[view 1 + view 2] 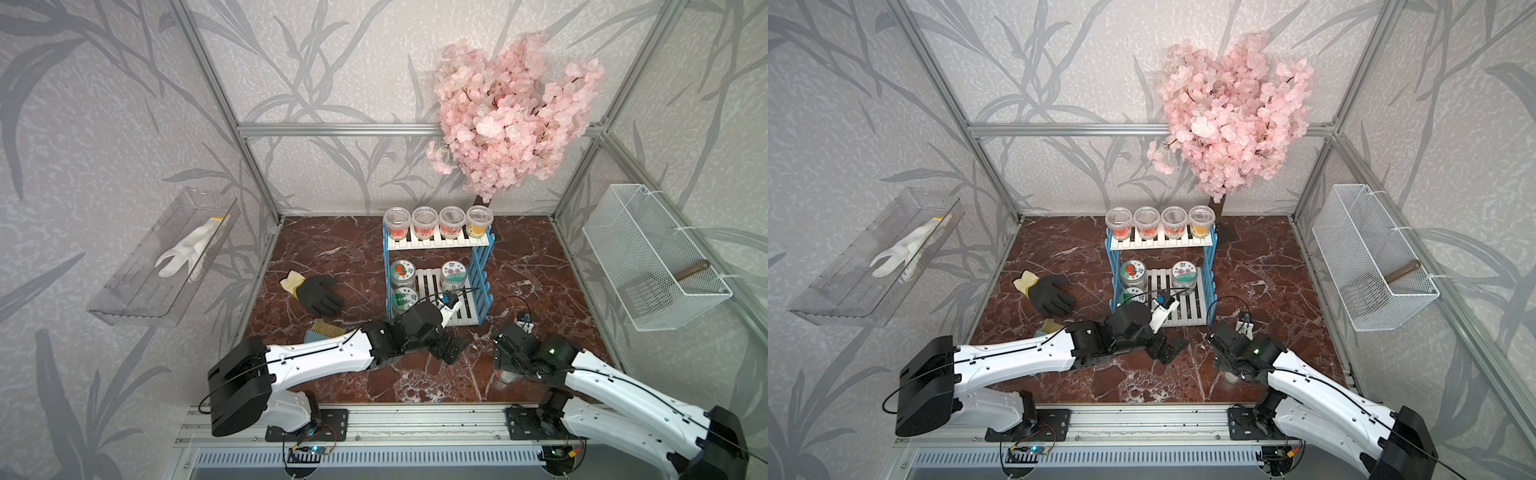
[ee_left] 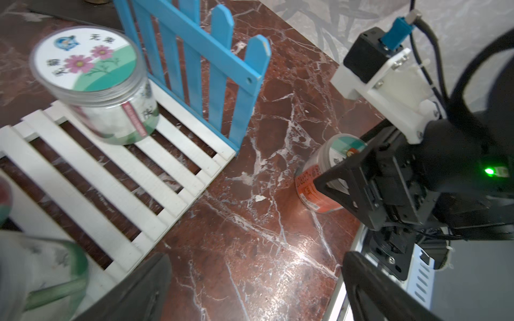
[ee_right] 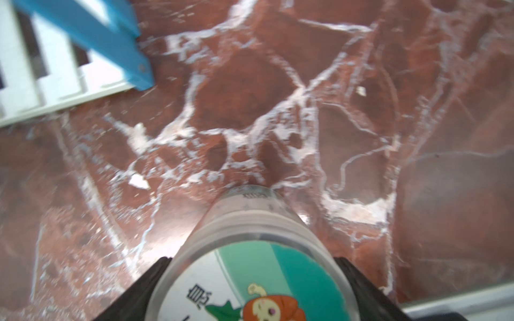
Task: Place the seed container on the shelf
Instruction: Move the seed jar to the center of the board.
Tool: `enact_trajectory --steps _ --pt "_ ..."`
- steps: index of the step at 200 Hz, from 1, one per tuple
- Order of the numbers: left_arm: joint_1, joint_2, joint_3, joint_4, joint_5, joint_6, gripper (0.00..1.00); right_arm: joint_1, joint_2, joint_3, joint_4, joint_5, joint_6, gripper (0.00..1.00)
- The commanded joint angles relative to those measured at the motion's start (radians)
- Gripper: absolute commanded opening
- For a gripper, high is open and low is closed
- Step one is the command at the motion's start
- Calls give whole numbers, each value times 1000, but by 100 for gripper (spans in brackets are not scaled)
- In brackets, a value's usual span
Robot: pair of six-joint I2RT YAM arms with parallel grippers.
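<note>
Far left: clear wall tray [image 1: 124, 299] holding a white glove [image 1: 187, 249]. Black glove [image 1: 322, 293] flat on the marble table [image 1: 340, 253], left of centre.

Centre: shelf [image 1: 482, 286], blue side frames, white slat boards. Four cups [image 1: 424, 222] on the top board, three lidded jars [image 1: 453, 272] on the bottom board.

Left gripper [image 1: 457, 351] in the lower centre, just below the shelf's front edge. Its jaws are spread wide with nothing between them.

Seed container [image 2: 319, 189] upright on the table, off the shelf, lower right of centre in both top views, mostly hidden under the right gripper [image 1: 505, 363]. In the right wrist view it sits between the two black fingers [image 3: 155, 275], both right at its sides. Can't tell if it is actually clamped.

Far right: wire basket [image 1: 656, 257] on the wall.
</note>
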Motion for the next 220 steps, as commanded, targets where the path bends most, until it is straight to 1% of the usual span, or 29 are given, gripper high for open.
enact_trajectory --steps 1,5,9,32,48,63,89,93,127,140,144,159,181,204,208,220 --pt "13 -64 -51 18 -108 -50 100 67 42 20 139 -112 -56 85" --pt "15 -77 -61 16 -118 -58 100 71 48 24 152 -112 -66 85" --pt "18 -90 -71 17 -127 -64 100 107 54 29 168 -113 -74 85" --pt "30 -175 -143 9 -183 -99 100 189 108 67 242 -111 -131 84" --pt "38 -235 -200 16 -214 -118 100 233 161 104 282 -99 -173 85" --pt "43 -291 -237 -14 -250 -139 100 271 220 145 308 -72 -209 85" --pt "47 -388 -293 -66 -286 -163 100 304 321 197 354 -52 -212 85" --pt "47 -403 -301 -70 -288 -166 100 308 337 203 363 -52 -242 85" --pt "48 -520 -369 -64 -302 -170 100 342 457 265 392 -44 -238 86" --pt "49 -540 -373 -66 -290 -158 100 352 487 280 397 -22 -225 88" --pt "49 -542 -371 -67 -285 -154 100 353 494 281 401 -17 -195 88" --pt "48 -539 -360 -74 -271 -144 100 355 517 282 430 -39 -183 87" --pt "48 -525 -355 -71 -266 -158 100 355 543 295 436 -68 -200 90" --pt "48 -520 -359 -57 -254 -172 100 354 529 290 463 -102 -213 92" --pt "48 -520 -360 -58 -254 -175 100 354 524 289 467 -108 -243 93" --pt "48 -523 -357 -67 -249 -176 100 354 505 283 484 -121 -268 96"
